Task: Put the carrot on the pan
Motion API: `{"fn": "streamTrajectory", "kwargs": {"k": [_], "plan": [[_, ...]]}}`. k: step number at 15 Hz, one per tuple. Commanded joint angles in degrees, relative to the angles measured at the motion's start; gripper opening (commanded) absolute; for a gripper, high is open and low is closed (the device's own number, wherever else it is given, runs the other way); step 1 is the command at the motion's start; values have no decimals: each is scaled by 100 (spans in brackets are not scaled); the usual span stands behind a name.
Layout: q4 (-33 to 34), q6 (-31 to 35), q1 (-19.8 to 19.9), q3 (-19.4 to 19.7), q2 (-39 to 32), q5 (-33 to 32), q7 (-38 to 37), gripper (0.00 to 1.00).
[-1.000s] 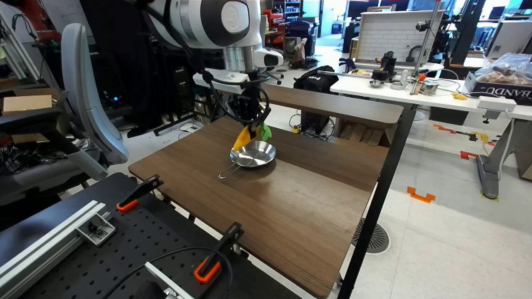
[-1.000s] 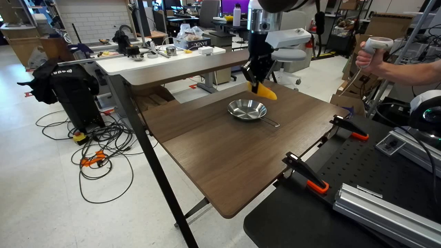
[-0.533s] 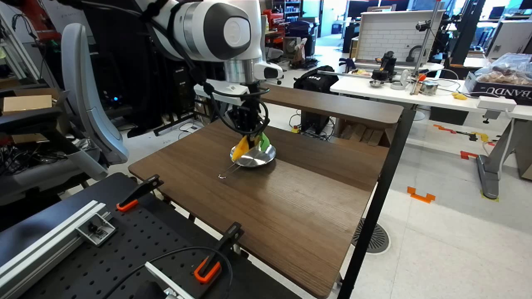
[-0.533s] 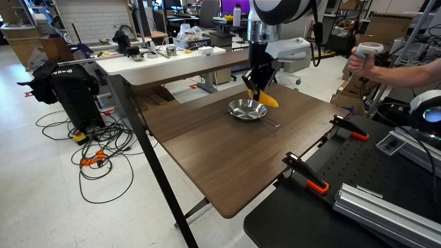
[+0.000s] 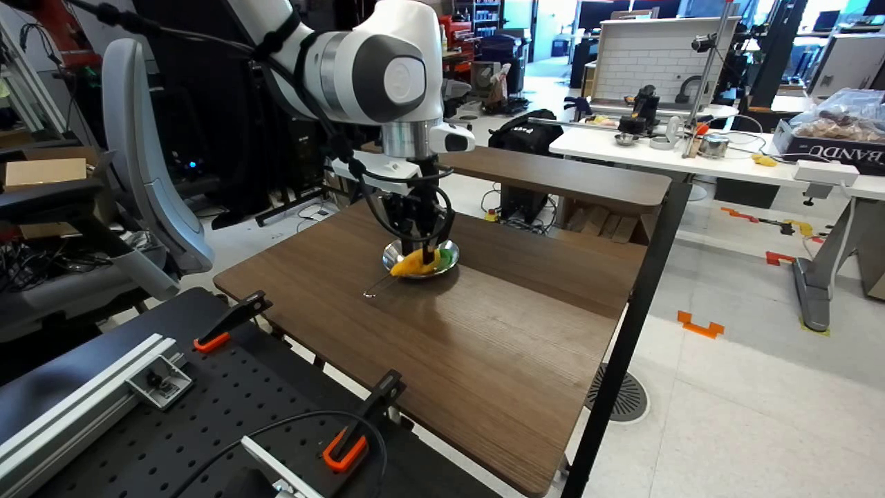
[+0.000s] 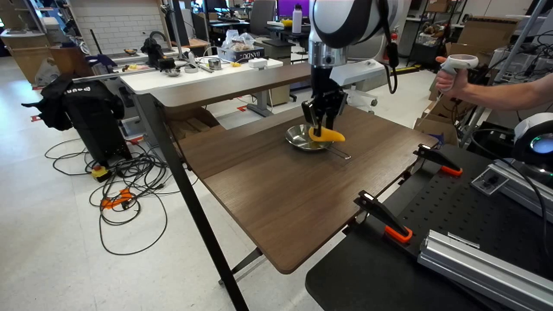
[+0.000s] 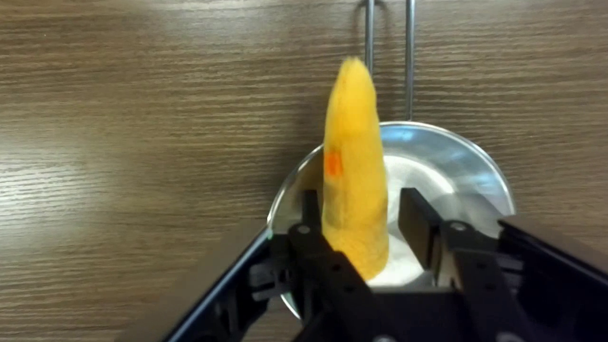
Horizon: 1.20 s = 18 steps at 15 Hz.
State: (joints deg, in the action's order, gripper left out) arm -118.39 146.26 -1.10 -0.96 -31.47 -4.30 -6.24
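Observation:
The yellow-orange carrot [image 7: 354, 142] lies over the pan [image 7: 451, 135] in the wrist view, its tapered tip past the rim beside the handle. In an exterior view the carrot [image 5: 413, 265] is nearly level, with its green end [image 5: 445, 258] inside the pan. The carrot [image 6: 332, 136] and silver pan [image 6: 298, 138] also show in an exterior view, where the green end is hidden. My gripper [image 7: 360, 199] is open around the carrot's thick end. The left finger is close against the carrot; a gap shows between it and the right finger [image 7: 418, 213].
The pan stands on a brown wooden table [image 5: 498, 346] with a raised shelf [image 5: 553, 173] behind. Black clamps with orange handles [image 5: 346, 449] grip the near edge beside a black perforated board [image 5: 228, 422]. A person's hand holds a white controller [image 6: 462, 62].
My arm has come down over the pan. The carrot has gone from hanging tilted in the shut fingers to lying nearly level on the pan, and the fingers have opened.

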Motion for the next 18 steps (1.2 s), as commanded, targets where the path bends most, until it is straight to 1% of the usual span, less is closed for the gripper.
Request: {"fn": "streamTrajectory", "kwargs": {"k": [1, 4, 5, 14, 16, 18], "plan": [[192, 13, -119, 120, -135, 52, -46, 80], [201, -13, -105, 110, -56, 76, -39, 99], [193, -40, -97, 99, 5, 86, -24, 100], [-61, -338, -44, 91, 686, 102, 24, 100], [-92, -559, -84, 156, 829, 37, -82, 100], [-90, -928, -112, 216, 947, -22, -206, 100]]}}
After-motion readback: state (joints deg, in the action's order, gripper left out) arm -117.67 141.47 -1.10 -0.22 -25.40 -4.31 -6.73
